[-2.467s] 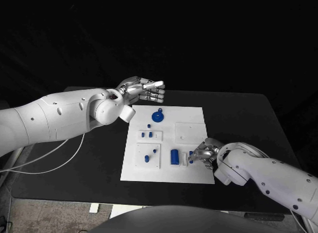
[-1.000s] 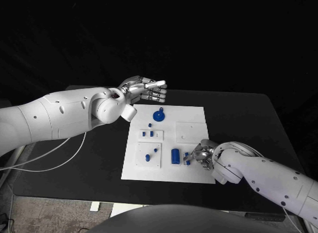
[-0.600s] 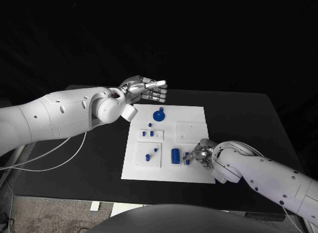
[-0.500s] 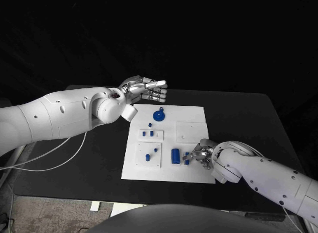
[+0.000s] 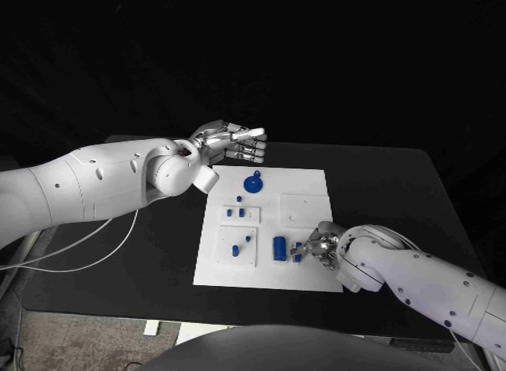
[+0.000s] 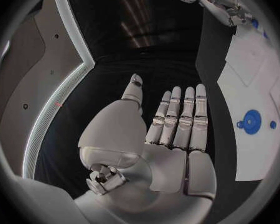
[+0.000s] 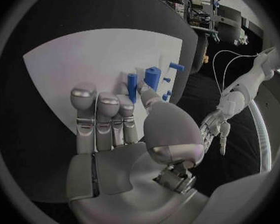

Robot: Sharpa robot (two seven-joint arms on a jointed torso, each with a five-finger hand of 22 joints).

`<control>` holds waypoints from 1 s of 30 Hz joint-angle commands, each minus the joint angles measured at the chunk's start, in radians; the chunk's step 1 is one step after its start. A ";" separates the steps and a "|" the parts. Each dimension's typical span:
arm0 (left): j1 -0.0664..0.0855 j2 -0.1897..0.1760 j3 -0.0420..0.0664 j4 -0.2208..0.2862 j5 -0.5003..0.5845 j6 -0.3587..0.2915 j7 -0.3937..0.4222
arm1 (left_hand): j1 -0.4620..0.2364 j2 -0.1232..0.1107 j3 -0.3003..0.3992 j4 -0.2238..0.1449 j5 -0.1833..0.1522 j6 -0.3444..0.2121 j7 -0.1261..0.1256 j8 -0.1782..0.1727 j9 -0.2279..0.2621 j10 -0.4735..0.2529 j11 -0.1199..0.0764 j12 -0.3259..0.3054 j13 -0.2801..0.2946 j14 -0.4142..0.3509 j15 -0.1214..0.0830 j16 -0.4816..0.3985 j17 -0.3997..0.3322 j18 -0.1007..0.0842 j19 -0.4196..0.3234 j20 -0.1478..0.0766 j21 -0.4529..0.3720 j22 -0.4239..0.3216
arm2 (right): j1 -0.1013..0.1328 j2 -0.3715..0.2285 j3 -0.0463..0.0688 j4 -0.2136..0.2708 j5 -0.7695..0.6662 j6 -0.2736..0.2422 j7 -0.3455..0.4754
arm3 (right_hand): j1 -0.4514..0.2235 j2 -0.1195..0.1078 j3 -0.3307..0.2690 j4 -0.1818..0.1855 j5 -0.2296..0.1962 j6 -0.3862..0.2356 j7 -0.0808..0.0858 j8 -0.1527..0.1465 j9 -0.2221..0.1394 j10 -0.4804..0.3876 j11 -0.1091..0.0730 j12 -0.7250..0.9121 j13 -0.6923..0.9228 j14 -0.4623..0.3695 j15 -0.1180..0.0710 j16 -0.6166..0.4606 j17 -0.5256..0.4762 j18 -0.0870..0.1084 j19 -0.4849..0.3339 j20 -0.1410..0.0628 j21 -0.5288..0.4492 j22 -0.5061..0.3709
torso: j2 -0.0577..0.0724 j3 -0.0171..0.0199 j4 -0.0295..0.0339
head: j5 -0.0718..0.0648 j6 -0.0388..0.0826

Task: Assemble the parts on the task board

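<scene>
Moved: my right hand carried the blue peg left, to the white holder.
Grip: right unclear; left hand open, empty.
Next: set it in the holder.

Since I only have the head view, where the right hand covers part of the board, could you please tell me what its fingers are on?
Observer: In the right wrist view, a small upright blue peg stands between the right hand's thumb and fingers. I cannot tell whether it is pinched.
Operator: Is anything close beside it?
Observer: Yes, a larger blue block stands on the white board just beyond the peg.
Operator: And the left hand's palm?
Observer: The left wrist view shows the left hand flat, fingers straight, holding nothing.
</scene>
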 commanded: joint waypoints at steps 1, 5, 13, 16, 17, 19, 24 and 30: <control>0.000 0.003 0.001 0.001 -0.002 0.015 0.004 | 0.000 0.008 -0.004 0.005 0.001 -0.005 0.000 0.001 0.001 -0.002 0.003 -0.004 0.000 -0.003 0.005 -0.001 -0.001 0.003 0.001 0.002 -0.004 0.000 | -0.006 0.004 -0.005 0.005 -0.004 0.033 0.010 | 0.011 -0.004 -0.008 -0.001 -0.001 -0.003 0.003 -0.004 -0.002 -0.002 -0.001 -0.006 -0.001 0.000 -0.004 -0.006 0.001 -0.007 0.017 -0.004 -0.003 0.086 | 0.000 -0.0001 0.0000 | 0.001 0.000; 0.000 0.003 0.001 0.001 -0.003 0.016 0.003 | 0.000 0.009 -0.003 0.005 0.001 -0.007 0.000 0.001 0.001 -0.004 0.003 -0.005 0.000 -0.004 0.005 -0.001 -0.001 0.003 0.001 0.002 -0.004 0.000 | -0.006 0.003 -0.006 0.007 -0.007 0.030 0.013 | 0.015 -0.003 -0.008 -0.003 -0.003 -0.003 0.003 -0.004 -0.002 -0.001 -0.001 -0.005 -0.001 0.000 -0.004 -0.006 0.001 -0.007 0.017 -0.004 -0.002 0.086 | 0.000 0.0001 -0.0001 | 0.002 -0.002; 0.000 0.004 0.001 0.000 -0.003 0.016 0.003 | 0.000 0.009 -0.003 0.005 0.001 -0.007 0.000 0.001 0.001 -0.004 0.003 -0.005 0.000 -0.004 0.005 -0.001 -0.001 0.003 0.001 0.002 -0.004 0.000 | -0.006 0.002 -0.006 0.013 -0.027 0.022 0.019 | 0.015 -0.004 -0.010 -0.006 -0.005 -0.003 0.003 -0.004 -0.002 -0.002 -0.001 -0.005 -0.001 0.000 -0.004 -0.006 0.001 -0.007 0.017 -0.005 -0.004 0.086 | 0.000 0.0004 -0.0002 | 0.004 -0.005; 0.000 0.004 0.001 -0.001 -0.003 0.016 0.002 | 0.000 0.009 -0.003 0.005 0.001 -0.007 0.000 0.001 0.001 -0.004 0.003 -0.005 0.000 -0.004 0.005 -0.001 -0.001 0.003 0.001 0.002 -0.004 0.000 | -0.006 0.001 -0.006 0.015 -0.032 0.019 0.021 | 0.007 -0.010 -0.016 0.000 -0.009 -0.003 0.003 -0.004 -0.002 -0.002 0.000 -0.005 -0.001 0.000 -0.004 -0.007 0.001 -0.007 0.017 -0.004 -0.004 0.086 | 0.000 0.0004 0.0000 | 0.005 -0.005; 0.000 0.004 0.001 -0.001 -0.003 0.016 0.002 | 0.000 0.009 -0.003 0.005 0.001 -0.007 0.000 0.001 0.001 -0.004 0.003 -0.005 0.000 -0.004 0.005 -0.001 -0.001 0.003 0.001 0.002 -0.004 0.000 | -0.006 0.001 -0.006 0.015 -0.033 0.018 0.021 | 0.005 -0.014 -0.020 0.006 -0.011 -0.003 0.003 -0.004 -0.002 -0.001 0.000 -0.005 -0.001 0.000 -0.004 -0.007 0.001 -0.007 0.018 -0.004 -0.004 0.086 | 0.000 0.0004 0.0003 | 0.005 -0.005; 0.000 0.004 0.001 -0.001 -0.003 0.016 0.002 | 0.000 0.009 -0.003 0.005 0.001 -0.007 0.000 0.001 0.001 -0.004 0.003 -0.005 0.000 -0.004 0.005 -0.001 -0.001 0.003 0.001 0.002 -0.004 0.000 | -0.006 0.000 -0.006 0.017 -0.037 0.016 0.023 | 0.001 -0.021 -0.030 0.019 -0.009 -0.003 0.004 -0.004 -0.001 -0.001 0.000 -0.005 -0.002 0.000 -0.004 -0.007 0.001 -0.007 0.018 -0.004 -0.004 0.086 | 0.000 0.0003 0.0004 | 0.005 -0.005; 0.000 0.004 0.001 -0.001 -0.003 0.016 0.003 | 0.000 0.009 -0.003 0.005 0.001 -0.007 0.000 0.001 0.001 -0.004 0.003 -0.005 0.000 -0.004 0.005 -0.001 -0.001 0.003 0.001 0.002 -0.004 0.000 | -0.006 -0.003 -0.007 0.021 -0.043 0.009 0.029 | -0.018 -0.035 -0.066 0.084 -0.061 -0.006 0.007 -0.004 0.001 -0.001 0.002 -0.004 -0.001 0.000 -0.002 -0.007 0.002 -0.006 0.019 -0.003 -0.004 0.086 | 0.000 0.0001 0.0001 | 0.006 -0.006; -0.001 0.004 0.001 -0.003 -0.003 0.016 0.004 | -0.006 0.008 -0.006 0.010 -0.031 -0.010 0.001 0.000 0.001 -0.004 0.004 -0.004 0.000 -0.005 0.005 -0.001 -0.001 0.004 0.000 0.002 -0.004 0.000 | -0.006 -0.004 -0.007 0.023 -0.045 0.002 0.032 | -0.005 -0.068 -0.060 0.173 -0.104 -0.006 0.008 -0.003 0.005 -0.001 0.003 -0.003 -0.002 0.000 -0.002 -0.007 0.003 -0.005 0.019 -0.003 -0.006 0.086 | 0.000 0.0000 -0.0001 | 0.007 -0.008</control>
